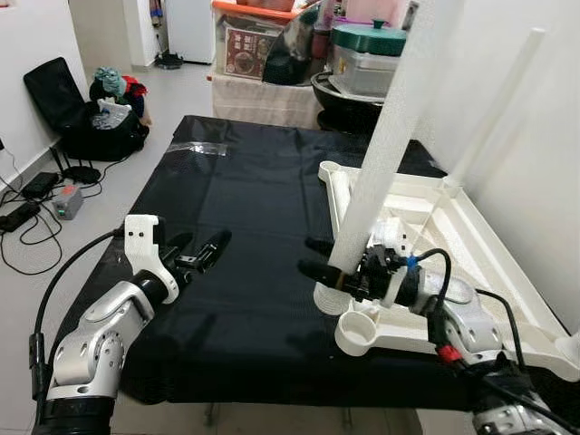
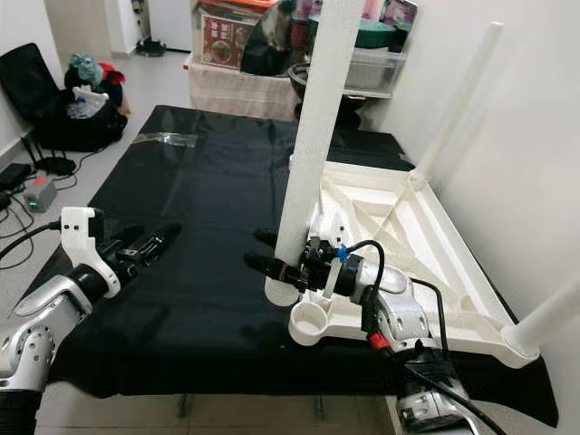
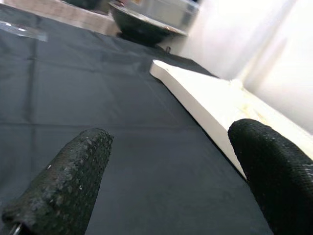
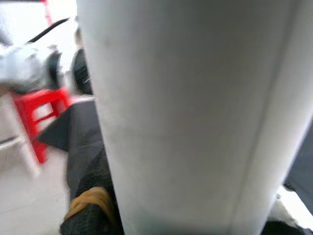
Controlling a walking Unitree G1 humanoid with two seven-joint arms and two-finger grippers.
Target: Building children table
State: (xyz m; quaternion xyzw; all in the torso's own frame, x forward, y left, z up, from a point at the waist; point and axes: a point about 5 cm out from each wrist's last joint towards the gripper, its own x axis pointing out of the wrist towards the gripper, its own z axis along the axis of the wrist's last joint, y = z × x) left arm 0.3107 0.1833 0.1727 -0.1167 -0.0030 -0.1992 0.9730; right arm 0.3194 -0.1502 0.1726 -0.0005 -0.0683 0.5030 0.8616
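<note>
Your right hand (image 1: pixel 319 259) is clenching the white table leg (image 1: pixel 385 149) low on its shaft, its two black fingers (image 1: pixel 316 270) poking out past the leg toward the open black cloth (image 1: pixel 245 208). The leg's top is running out of the frame, so you cannot see where it ends, and in the right wrist view the leg (image 4: pixel 195 117) is blocking nearly everything (a blurred red stool is showing at one side). The leg's lower end is hanging in the air above the near corner of the upturned white table frame (image 1: pixel 471 236), just behind a round empty socket (image 1: pixel 361 328); it is not seated in any socket. The right forearm is lying low across the frame's near edge, wrist level, cables looping over it.

Your left hand (image 1: pixel 204 252) is hovering above the cloth-covered tabletop, released, its fingers (image 3: pixel 63 191) spread apart and holding nothing, aimed toward the frame. The left arm is bending up from the near tabletop edge.

A second leg (image 1: pixel 498 100) is already rising from the frame's far side, thin against the wall. Beyond the tabletop, boxes are stacked; the print on a red-lidded one (image 1: pixel 245 45) is too small for you to read.
</note>
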